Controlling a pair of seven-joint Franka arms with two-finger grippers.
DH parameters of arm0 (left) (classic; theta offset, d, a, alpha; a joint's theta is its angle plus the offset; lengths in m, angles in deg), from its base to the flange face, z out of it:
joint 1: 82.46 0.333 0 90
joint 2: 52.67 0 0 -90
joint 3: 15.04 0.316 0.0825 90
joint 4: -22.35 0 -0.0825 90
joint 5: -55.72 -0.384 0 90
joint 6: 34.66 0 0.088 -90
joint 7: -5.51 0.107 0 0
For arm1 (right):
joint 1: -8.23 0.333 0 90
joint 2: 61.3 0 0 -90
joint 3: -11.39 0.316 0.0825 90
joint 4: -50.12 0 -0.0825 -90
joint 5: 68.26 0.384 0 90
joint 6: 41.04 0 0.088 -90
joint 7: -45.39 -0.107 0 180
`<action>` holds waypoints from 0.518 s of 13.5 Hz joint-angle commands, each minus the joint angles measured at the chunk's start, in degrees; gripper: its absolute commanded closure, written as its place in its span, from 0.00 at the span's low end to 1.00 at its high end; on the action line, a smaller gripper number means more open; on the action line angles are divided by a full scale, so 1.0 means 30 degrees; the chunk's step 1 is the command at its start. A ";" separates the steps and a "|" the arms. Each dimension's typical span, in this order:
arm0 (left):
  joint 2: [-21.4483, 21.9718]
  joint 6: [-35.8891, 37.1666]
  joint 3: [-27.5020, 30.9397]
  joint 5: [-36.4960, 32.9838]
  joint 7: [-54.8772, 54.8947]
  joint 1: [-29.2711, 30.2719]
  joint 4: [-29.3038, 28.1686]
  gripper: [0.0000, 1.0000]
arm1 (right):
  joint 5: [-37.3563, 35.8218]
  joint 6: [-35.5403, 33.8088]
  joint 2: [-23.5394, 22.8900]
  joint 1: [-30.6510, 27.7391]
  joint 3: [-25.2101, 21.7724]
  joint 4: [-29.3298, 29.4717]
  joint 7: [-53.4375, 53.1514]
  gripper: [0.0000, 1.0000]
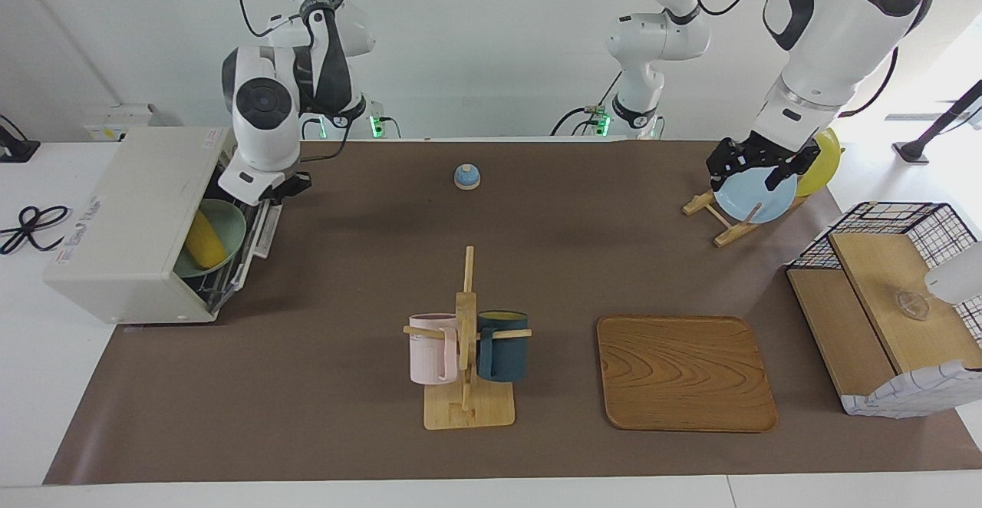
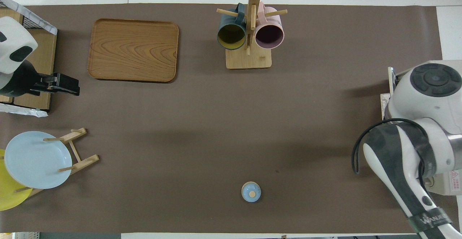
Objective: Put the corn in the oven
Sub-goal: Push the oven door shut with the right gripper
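corn (image 1: 204, 239) half hidden by oven (image 1: 130, 224) top, overhead view: right arm covers oven

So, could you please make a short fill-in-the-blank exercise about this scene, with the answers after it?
1. The corn lies on a green ____ inside the oven.
2. The oven's door is only partly ____.
3. The right end effector is at the top edge of that door, and its fingertips are ____.
4. The left end effector hovers to the side of the blue plate in the wooden ____.

Answers: plate; open; shut; rack
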 commanded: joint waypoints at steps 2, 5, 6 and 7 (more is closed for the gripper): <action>0.0403 -0.0141 -0.0007 0.0239 0.0102 0.0152 -0.0324 0.00 | -0.0946 0.0220 0.0723 -0.2088 -0.0077 0.0208 0.3113 1.00; 0.0403 -0.0141 -0.0007 0.0239 0.0102 0.0152 -0.0324 0.00 | -0.0975 -0.1001 0.0814 -0.2209 0.0010 0.1635 0.3500 1.00; 0.0403 -0.0112 -0.0007 0.0239 0.0102 0.0152 -0.0324 0.00 | -0.0975 -0.2055 0.0726 -0.2063 0.0040 0.2658 0.3471 1.00; 0.0403 -0.0141 -0.0007 0.0239 0.0102 0.0152 -0.0324 0.00 | -0.0888 -0.2791 0.0667 -0.2062 0.0098 0.3452 0.3413 1.00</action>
